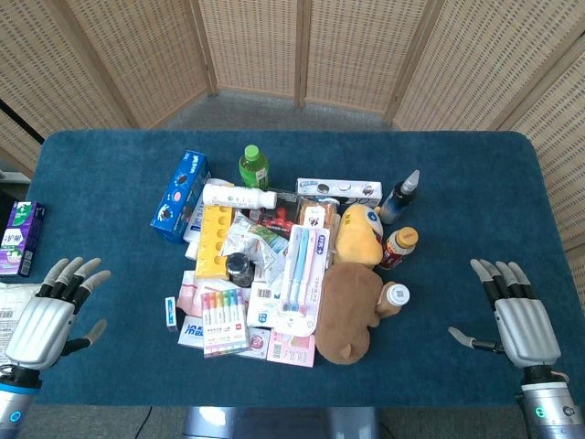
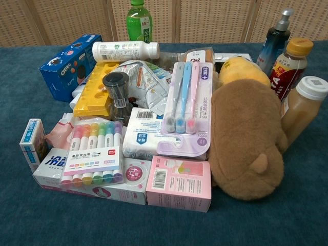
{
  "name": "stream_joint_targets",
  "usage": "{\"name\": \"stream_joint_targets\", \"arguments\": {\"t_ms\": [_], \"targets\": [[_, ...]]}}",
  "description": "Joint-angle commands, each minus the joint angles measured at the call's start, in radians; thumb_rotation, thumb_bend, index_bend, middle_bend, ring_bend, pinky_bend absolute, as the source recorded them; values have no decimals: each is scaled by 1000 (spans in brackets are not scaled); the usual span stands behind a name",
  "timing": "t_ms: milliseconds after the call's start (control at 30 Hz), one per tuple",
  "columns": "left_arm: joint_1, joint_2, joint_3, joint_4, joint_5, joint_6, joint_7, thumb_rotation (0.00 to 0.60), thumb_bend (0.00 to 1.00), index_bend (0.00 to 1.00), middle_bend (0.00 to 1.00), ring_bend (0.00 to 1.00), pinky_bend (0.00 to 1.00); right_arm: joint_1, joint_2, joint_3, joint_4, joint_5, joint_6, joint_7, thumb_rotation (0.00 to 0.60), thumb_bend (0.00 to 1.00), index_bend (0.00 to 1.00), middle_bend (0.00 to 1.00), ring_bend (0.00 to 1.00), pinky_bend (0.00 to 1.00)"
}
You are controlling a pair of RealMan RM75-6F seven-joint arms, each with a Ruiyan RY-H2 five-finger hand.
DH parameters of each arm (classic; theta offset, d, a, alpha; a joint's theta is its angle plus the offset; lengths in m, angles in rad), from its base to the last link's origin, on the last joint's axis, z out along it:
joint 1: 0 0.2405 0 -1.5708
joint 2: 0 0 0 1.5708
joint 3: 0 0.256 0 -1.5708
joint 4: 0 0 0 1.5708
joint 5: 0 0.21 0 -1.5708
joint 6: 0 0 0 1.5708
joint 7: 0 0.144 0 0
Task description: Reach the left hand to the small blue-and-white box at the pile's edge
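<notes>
Small box [image 1: 171,311], blue and white, stands on edge at the near-left fringe of the pile, on the blue table [image 1: 101,174], just beside a pink packet [image 1: 189,294] and the marker set [image 1: 224,320]. It sits nearer the front edge than the left hand's [image 1: 50,315] fingertips [image 1: 78,273] and to their inner side, well apart from them with bare cloth between. Left hand: palm down near the table's front-left corner, fingers spread and released, holding nothing. Right hand [image 1: 516,315]: same pose at the front-right corner, fingers apart, empty, far from the box. Progress, as a judgement: reach not begun; nothing touches the box; whole move is left, the hand must travel inward across the cloth to the pile's edge. Box looks light and tippy on its narrow side, so a nudge could knock it over or push it into the packet. Further out from the box: yellow tray [image 1: 212,240], Oreo box [image 1: 180,195], toothbrush pack [image 1: 302,270], brown plush [image 1: 352,311], green bottle [image 1: 253,167]. Views differ: head view shows both hands and the gap to the box; chest view shows no hands, but shows the box [image 2: 32,143] close up, upright, with its blue-trimmed face and the low boxes next to it, plus the pink carton [image 2: 179,183] at the pile's front.
</notes>
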Motion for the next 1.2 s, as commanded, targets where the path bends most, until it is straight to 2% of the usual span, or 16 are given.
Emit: {"name": "stream_joint_targets", "arguments": {"t_ms": [33,267,500,667,933,1200], "targets": [[2,0,2,6,1,1,-7,600,345,178,139,30,0,3,-1,4,-4,2,-2,-4,364,5,0,0,0,0],[2,0,5,5,-13,-11,-38,600,345,159,132,30,0,-3,-1,-1,-9,-8,2,-2,363,6,0,0,0,0],[-15,-12,18,10,-41,-73,-96,600,342,60,110,30,0,-17,8,-7,-23,-16,15,1,365,5,0,0,0,0],[-25,-44,26,20,-64,-117,-89,600,335,8,93,30,0,-16,18,-6,-39,-22,13,-4,365,4,0,0,0,0],[-52,-168,22,87,-100,-185,-149,599,326,0,59,30,0,-15,18,-6,-41,-22,5,9,364,6,0,0,0,0],[-88,-322,11,225,-107,-239,-259,600,324,0,70,30,0,-31,36,-11,-39,-23,19,31,363,5,0,0,0,0]]}}
